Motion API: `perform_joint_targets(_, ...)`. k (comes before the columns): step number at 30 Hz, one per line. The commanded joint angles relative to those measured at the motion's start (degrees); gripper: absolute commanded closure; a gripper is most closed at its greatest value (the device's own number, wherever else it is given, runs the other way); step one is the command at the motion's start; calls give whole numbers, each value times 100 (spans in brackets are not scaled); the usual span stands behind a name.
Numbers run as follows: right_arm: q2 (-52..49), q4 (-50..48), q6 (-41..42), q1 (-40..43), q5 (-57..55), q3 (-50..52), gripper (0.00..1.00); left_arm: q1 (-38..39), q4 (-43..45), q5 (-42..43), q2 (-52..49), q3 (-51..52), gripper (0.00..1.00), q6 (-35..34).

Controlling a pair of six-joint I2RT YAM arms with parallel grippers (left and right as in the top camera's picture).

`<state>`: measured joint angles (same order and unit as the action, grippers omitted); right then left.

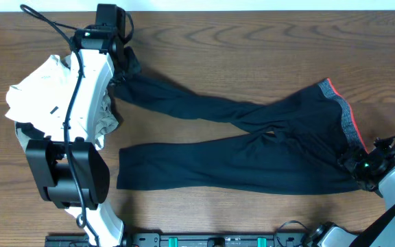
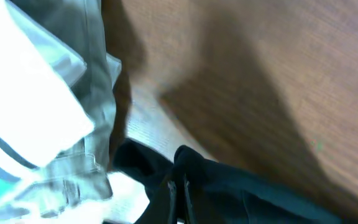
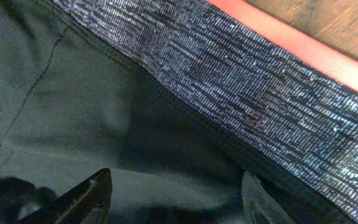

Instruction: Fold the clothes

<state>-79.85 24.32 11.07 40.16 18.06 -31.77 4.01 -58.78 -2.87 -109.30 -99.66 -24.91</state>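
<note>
Dark navy leggings (image 1: 252, 161) lie spread across the wooden table, legs pointing left, with a grey waistband with a red edge (image 1: 346, 115) at the right. My left gripper (image 1: 123, 70) is at the end of the upper leg. In the left wrist view it (image 2: 180, 194) is shut on the dark cuff fabric (image 2: 260, 199). My right gripper (image 1: 356, 165) is at the lower right corner of the leggings by the waistband. In the right wrist view its jaws (image 3: 176, 193) are open just over the dark fabric (image 3: 104, 93), below the waistband (image 3: 260, 81).
A pile of white and grey clothes (image 1: 40, 89) lies at the left, under and beside my left arm, and shows in the left wrist view (image 2: 36, 106). Bare wood (image 1: 252, 41) lies behind the leggings. The arm bases stand at the front edge.
</note>
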Motion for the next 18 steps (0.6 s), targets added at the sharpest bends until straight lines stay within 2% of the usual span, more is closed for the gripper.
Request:
perform_joint_targets(1,-42,63,-66,-15,-133,44,34,-7,-216,201,-22,48,94,-153)
perform_joint_targets(5,-39,-37,-125,-17,201,37,35,-9,-332,201,-22,48,94,-153)
perform_joint_targets(7,13,-142,-562,-33,1207,-52,29,-7,-337,201,-22,48,94,-153)
perform_joint_targets(9,151,-85,-619,-92,1635,-306,25,-9,-332,201,-22,48,94,-153)
perform_joint_targets(14,741,225,-501,-254,1685,-1204,15,-7,-339,201,-24,50,94,-151)
perform_joint_targets(16,909,249,-409,-280,1690,-1554,1,-7,-350,203,-24,50,94,-153)
perform_joint_targets(18,975,249,-380,-299,1690,-1818,1,-7,-354,203,-24,50,94,-153)
